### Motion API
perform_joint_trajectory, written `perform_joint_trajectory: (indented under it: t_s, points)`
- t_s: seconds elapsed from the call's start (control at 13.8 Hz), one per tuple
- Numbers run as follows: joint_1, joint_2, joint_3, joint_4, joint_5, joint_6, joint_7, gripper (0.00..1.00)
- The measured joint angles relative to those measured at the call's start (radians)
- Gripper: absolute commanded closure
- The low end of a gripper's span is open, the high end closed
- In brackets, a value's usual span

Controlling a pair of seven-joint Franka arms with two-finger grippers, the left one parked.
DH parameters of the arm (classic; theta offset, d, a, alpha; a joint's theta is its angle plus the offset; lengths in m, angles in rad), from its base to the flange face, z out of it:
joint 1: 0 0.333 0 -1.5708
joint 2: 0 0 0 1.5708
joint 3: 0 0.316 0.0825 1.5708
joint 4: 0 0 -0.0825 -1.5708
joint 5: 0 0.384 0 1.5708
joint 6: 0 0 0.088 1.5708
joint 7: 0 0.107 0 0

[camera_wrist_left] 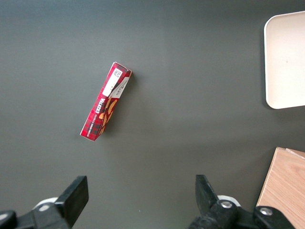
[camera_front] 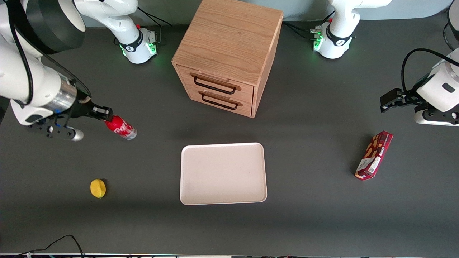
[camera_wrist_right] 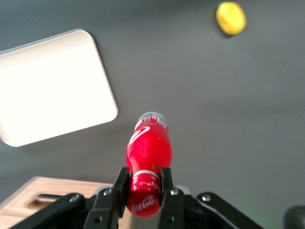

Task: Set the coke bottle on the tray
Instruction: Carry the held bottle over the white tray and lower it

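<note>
My right gripper [camera_front: 106, 116] is shut on the red cap of the coke bottle [camera_front: 121, 128], a small red bottle with white script and a clear base. It holds the bottle tilted above the table, toward the working arm's end. In the right wrist view the fingers [camera_wrist_right: 120, 183] clamp the cap and neck of the bottle [camera_wrist_right: 148, 148], base pointing away. The tray [camera_front: 223, 173], pale cream-pink with a low rim, lies flat and bare at the table's middle, nearer the front camera than the cabinet. It also shows in the right wrist view [camera_wrist_right: 52, 86].
A wooden drawer cabinet [camera_front: 227, 53] with two closed drawers stands farther from the front camera than the tray. A small yellow object [camera_front: 98, 188] lies nearer the front camera than the gripper. A dark red snack box [camera_front: 374, 154] lies toward the parked arm's end.
</note>
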Motion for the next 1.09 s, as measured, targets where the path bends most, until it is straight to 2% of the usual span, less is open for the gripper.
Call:
perform_joint_trajectory:
  t_s: [0.22,0.36,0.43,0.65,0.94,1.01,1.09]
  points:
    - [0.077,0.281,0.02,0.229,-0.002,0.055,0.246,1.0]
    - [0.116,0.406,0.02,0.284,-0.015,0.18,0.359,1.0]
    - [0.13,0.451,0.02,0.297,-0.042,0.234,0.397,1.0]
    - [0.162,0.54,0.02,0.317,-0.093,0.332,0.467,1.0]
    - [0.179,0.582,0.021,0.329,-0.136,0.374,0.498,0.99]
    - [0.179,0.588,0.021,0.329,-0.141,0.383,0.499,0.17]
    - [0.179,0.595,0.021,0.33,-0.143,0.388,0.499,0.0]
